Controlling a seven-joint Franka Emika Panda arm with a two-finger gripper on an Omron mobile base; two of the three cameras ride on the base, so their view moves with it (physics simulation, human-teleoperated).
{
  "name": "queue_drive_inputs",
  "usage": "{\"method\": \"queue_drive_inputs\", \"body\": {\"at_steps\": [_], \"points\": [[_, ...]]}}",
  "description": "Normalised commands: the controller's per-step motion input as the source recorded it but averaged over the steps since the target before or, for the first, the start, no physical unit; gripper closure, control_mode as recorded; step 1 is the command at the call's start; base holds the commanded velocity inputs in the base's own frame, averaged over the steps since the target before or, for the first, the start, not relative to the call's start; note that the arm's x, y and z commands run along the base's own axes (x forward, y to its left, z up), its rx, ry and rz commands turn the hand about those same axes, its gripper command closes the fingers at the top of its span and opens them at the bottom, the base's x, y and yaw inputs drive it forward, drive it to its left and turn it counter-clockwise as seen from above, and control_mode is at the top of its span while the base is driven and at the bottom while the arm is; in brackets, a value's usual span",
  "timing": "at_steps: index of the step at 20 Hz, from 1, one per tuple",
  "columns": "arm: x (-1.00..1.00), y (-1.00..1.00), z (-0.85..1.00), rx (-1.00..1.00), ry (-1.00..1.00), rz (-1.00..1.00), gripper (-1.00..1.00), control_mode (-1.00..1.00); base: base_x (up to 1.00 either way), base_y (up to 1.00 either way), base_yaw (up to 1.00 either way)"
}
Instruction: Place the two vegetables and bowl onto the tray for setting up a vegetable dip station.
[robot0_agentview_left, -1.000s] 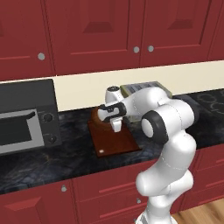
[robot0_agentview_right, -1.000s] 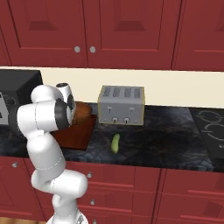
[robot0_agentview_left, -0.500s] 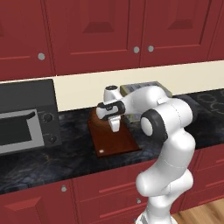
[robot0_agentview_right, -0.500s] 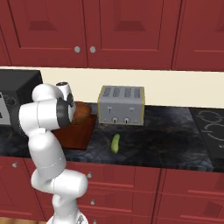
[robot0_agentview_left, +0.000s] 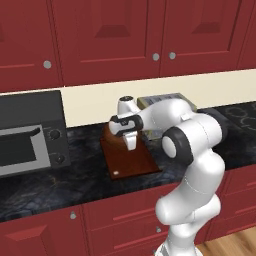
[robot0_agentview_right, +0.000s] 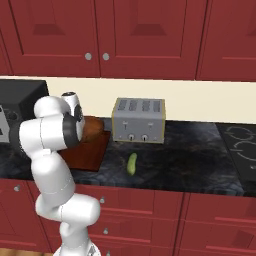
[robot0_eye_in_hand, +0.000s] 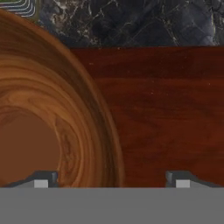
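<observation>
The brown wooden bowl (robot0_eye_in_hand: 39, 131) rests on the far end of the reddish-brown tray (robot0_eye_in_hand: 166, 109). My gripper (robot0_eye_in_hand: 111, 181) hangs just above it, open, its fingertips wide apart on either side of the bowl's rim and touching nothing. From the left base view the gripper (robot0_agentview_left: 131, 142) points down over the bowl (robot0_agentview_left: 112, 137) on the tray (robot0_agentview_left: 132, 165). In the right base view my arm partly hides the bowl (robot0_agentview_right: 94, 128) and tray (robot0_agentview_right: 89, 154). A green cucumber-like vegetable (robot0_agentview_right: 132, 163) lies on the dark counter to the tray's right.
A silver toaster (robot0_agentview_right: 138, 120) stands against the wall right of the tray, also seen behind my arm (robot0_agentview_left: 161, 101). A black microwave (robot0_agentview_left: 25, 142) sits at the left. Dark stone counter (robot0_agentview_right: 190, 160) runs to a stove top (robot0_agentview_right: 242, 150) at the far right.
The jaws have stayed wide open over the bowl's rim. The arm and the bowl have hardly moved.
</observation>
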Motion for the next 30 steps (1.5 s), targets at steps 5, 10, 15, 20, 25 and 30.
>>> {"method": "queue_drive_inputs", "body": {"at_steps": [5,10,15,20,25,30], "points": [[-0.30,0.04,0.09,0.02,0.00,0.00,-1.00,-1.00,0.00,0.00,0.00],[-0.40,0.00,0.09,0.00,0.00,0.04,-1.00,-1.00,0.00,0.00,0.00],[-0.42,0.00,0.09,0.00,-0.03,0.17,-1.00,-1.00,0.00,0.00,0.00],[-0.28,0.00,0.15,0.02,-0.06,0.17,-1.00,-1.00,0.00,0.00,0.00],[-0.22,0.00,0.18,0.03,-0.04,0.16,-1.00,-1.00,0.00,0.00,0.00],[-0.30,0.00,0.19,0.03,0.00,0.27,-1.00,-1.00,0.00,0.00,0.00]]}}
